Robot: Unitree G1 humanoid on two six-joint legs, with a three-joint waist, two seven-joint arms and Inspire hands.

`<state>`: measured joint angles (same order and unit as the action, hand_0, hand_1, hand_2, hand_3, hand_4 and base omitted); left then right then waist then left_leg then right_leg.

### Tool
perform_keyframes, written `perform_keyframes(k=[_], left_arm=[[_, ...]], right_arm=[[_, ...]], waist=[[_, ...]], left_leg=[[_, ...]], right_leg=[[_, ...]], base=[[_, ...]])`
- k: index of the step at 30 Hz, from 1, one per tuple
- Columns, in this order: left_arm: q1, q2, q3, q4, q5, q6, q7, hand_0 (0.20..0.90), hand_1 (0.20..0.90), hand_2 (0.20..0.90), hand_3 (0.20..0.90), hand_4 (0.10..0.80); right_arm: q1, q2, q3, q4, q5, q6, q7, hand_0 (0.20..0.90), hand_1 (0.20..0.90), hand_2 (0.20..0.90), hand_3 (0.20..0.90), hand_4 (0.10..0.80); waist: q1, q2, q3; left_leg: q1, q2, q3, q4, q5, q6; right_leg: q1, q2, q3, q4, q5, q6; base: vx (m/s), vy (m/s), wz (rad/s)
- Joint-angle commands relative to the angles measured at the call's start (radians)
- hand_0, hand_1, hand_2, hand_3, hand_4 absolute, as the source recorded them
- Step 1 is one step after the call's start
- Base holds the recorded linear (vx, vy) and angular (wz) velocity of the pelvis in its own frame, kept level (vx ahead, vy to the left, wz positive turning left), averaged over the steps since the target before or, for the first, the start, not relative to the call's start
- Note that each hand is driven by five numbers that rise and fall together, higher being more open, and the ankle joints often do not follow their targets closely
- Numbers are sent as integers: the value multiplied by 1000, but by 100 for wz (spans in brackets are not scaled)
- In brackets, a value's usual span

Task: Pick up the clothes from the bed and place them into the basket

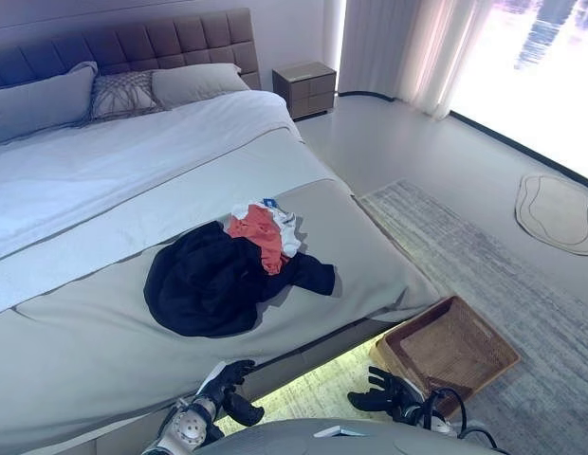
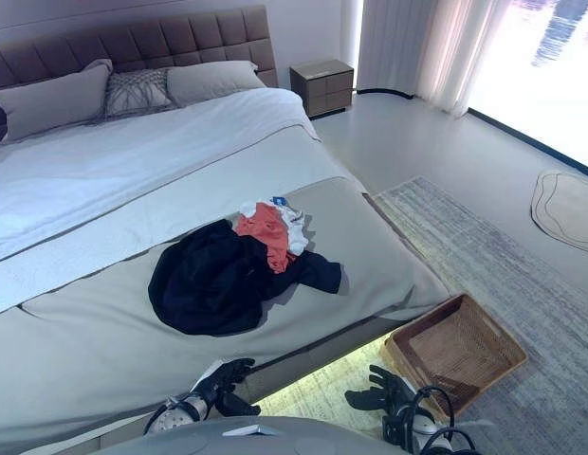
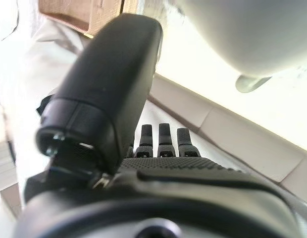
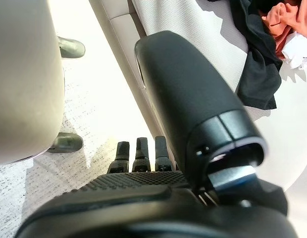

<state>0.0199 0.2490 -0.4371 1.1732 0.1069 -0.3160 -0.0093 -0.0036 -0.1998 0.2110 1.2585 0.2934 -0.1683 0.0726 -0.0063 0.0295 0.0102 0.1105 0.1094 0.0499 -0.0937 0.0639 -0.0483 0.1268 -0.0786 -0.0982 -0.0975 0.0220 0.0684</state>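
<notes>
Black, orange and white clothes pile near the grey bed's foot edge; brown wicker basket on the floor beside it; left hand and right hand both released, empty.

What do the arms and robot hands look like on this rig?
Both arms end in a silver-grey wrist section. The left robot hand and right robot hand are black, with slim segmented fingers and a fat, rounded, matte black thumb. In the wrist views the palm is textured with fine ribbing. No white thumb cover shows.
</notes>
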Motion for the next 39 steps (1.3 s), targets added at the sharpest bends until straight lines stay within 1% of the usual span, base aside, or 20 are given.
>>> perform_keyframes(k=[1, 6, 8, 10, 12, 14, 15, 16, 17, 18, 22, 23, 24, 25, 26, 27, 31, 34, 35, 39], left_arm=[[-80, -23, -7, 61, -43, -35, -28, 900, 900, 900, 900, 800], [-78, -27, -7, 55, -62, -50, -53, 900, 900, 900, 900, 800], [-79, -28, -7, 51, -73, -54, -57, 900, 900, 900, 900, 800], [-85, -25, -3, 47, -91, -58, -51, 900, 900, 900, 900, 800], [-89, -20, 1, 41, -100, -60, -43, 900, 900, 900, 900, 800], [-92, -13, 6, 30, -111, -58, -38, 900, 900, 900, 900, 800], [-94, 2, 7, 18, -115, -58, -32, 900, 900, 900, 900, 800], [-94, 3, 7, 17, -115, -59, -32, 900, 900, 900, 900, 800], [-92, 14, 5, 4, -123, -60, -31, 900, 900, 900, 900, 800], [-80, 37, 1, -18, -141, -65, -30, 900, 900, 900, 900, 800], [-58, 89, 12, -65, -201, -80, -33, 900, 900, 900, 900, 800], [-55, 99, 15, -77, -210, -82, -34, 900, 900, 900, 900, 800], [-52, 124, 24, -112, -231, -83, -34, 900, 900, 900, 900, 800], [-54, 136, 32, -137, -248, -80, -26, 900, 900, 900, 900, 800], [-55, 139, 36, -146, -258, -82, -21, 900, 900, 900, 900, 800], [-63, 150, 47, -193, -270, -72, -12, 900, 900, 900, 900, 800], [-90, 155, 57, -278, -299, -57, 22, 900, 900, 900, 900, 800], [-108, 156, 46, -311, -301, -67, 34, 900, 900, 900, 900, 800], [-124, 158, 26, -342, -312, -87, 50, 900, 900, 900, 900, 800], [-159, 174, 15, -437, -350, -115, 76, 900, 900, 900, 900, 800]], right_arm=[[-70, 5, 4, 58, -14, -14, 1, 900, 900, 900, 900, 800], [-69, 11, -11, 67, -3, -7, -64, 900, 900, 900, 900, 800], [-69, 13, -17, 67, -12, -17, -98, 900, 900, 900, 900, 800], [-74, 12, -22, 64, -31, -44, -166, 900, 900, 900, 900, 800], [-85, 3, -15, 48, -102, -78, -234, 900, 900, 900, 900, 800], [-100, -11, 1, 22, -169, -90, -289, 900, 900, 900, 900, 800], [-125, -33, 31, -22, -255, -93, -367, 900, 900, 900, 900, 800], [-127, -35, 34, -27, -264, -93, -376, 900, 900, 900, 900, 800], [-152, -56, 61, -76, -304, -73, -422, 900, 900, 900, 900, 800], [-194, -99, 102, -181, -328, -21, -443, 900, 900, 900, 900, 800], [-316, -207, 158, -359, -421, 39, -500, 900, 900, 900, 900, 800], [-346, -233, 163, -393, -424, 61, -493, 900, 900, 900, 900, 800], [-420, -289, 174, -463, -411, 102, -475, 900, 900, 900, 900, 800], [-465, -319, 181, -505, -412, 120, -477, 900, 900, 900, 900, 800], [-481, -329, 184, -519, -420, 120, -482, 900, 900, 900, 900, 800], [-568, -362, 204, -574, -428, 173, -488, 900, 900, 900, 900, 800], [-751, -403, 261, -612, -489, 218, -562, 900, 900, 900, 900, 800], [-837, -417, 294, -597, -520, 240, -593, 900, 900, 900, 900, 800], [-925, -434, 328, -566, -533, 248, -600, 900, 900, 900, 900, 800], [-1064, -458, 393, -514, -599, 256, -603, 900, 900, 900, 900, 800]], waist=[[1, -40, 42], [4, -36, 41], [4, -34, 42], [5, -32, 46], [10, -29, 50], [16, -27, 56], [26, -27, 61], [26, -27, 62], [35, -27, 67], [52, -30, 74], [80, -35, 91], [85, -36, 94], [97, -39, 103], [105, -40, 109], [107, -40, 112], [121, -40, 126], [164, -29, 179], [186, -20, 218], [207, -8, 253], [256, 20, 317]], left_leg=[[30, -1, 18, 6, -89, 13], [27, -1, 16, 6, -88, 13], [25, -2, 16, 6, -86, 13], [24, -2, 16, 6, -85, 13], [26, -2, 14, 6, -84, 14], [29, -2, 8, 6, -84, 14], [31, -3, 2, 6, -83, 14], [32, -3, 1, 6, -83, 14], [31, -2, -4, 6, -81, 14], [30, -3, -14, 6, -79, 14], [21, -3, -30, 6, -71, 12], [18, -3, -33, 6, -70, 10], [8, -2, -38, 6, -64, 7], [-1, -2, -42, 6, -61, 5], [-5, -2, -44, 6, -59, 4], [-23, -5, -56, 6, -53, 2], [-83, -14, -99, 14, -28, 4], [-131, -25, -127, 42, -23, 6], [-176, -36, -150, 75, -21, 6], [-263, -68, -193, 153, -25, 6]], right_leg=[[28, -44, -22, 10, -17, 17], [26, -45, -25, 10, -16, 17], [24, -45, -27, 10, -15, 17], [25, -46, -29, 10, -15, 17], [27, -47, -32, 12, -15, 16], [32, -48, -36, 14, -16, 14], [36, -49, -39, 16, -18, 12], [37, -49, -39, 16, -18, 11], [39, -49, -42, 17, -18, 9], [41, -50, -46, 19, -21, 5], [39, -52, -58, 27, -26, -2], [38, -53, -61, 29, -27, -2], [31, -55, -68, 34, -27, -3], [24, -57, -74, 38, -27, -4], [20, -58, -77, 40, -28, -4], [3, -62, -83, 54, -30, -8], [-72, -84, -114, 149, -59, -19], [-118, -101, -131, 201, -74, -23], [-151, -116, -145, 238, -85, -28], [-202, -151, -172, 302, -104, -34]], base=[[0, 0, 0], [0, 0, 0], [0, 0, 0], [0, 0, 0], [0, 0, 0], [0, 0, 0], [0, 0, 0], [11, -13, 4], [18, -27, 7], [24, -33, 9], [36, -18, 9], [31, -1, 13], [24, 6, 17], [23, 12, 21], [3, 29, 26], [-18, 46, 30], [-67, 82, 29], [-136, 99, 30], [-174, 139, 33], [-131, 124, 32]])
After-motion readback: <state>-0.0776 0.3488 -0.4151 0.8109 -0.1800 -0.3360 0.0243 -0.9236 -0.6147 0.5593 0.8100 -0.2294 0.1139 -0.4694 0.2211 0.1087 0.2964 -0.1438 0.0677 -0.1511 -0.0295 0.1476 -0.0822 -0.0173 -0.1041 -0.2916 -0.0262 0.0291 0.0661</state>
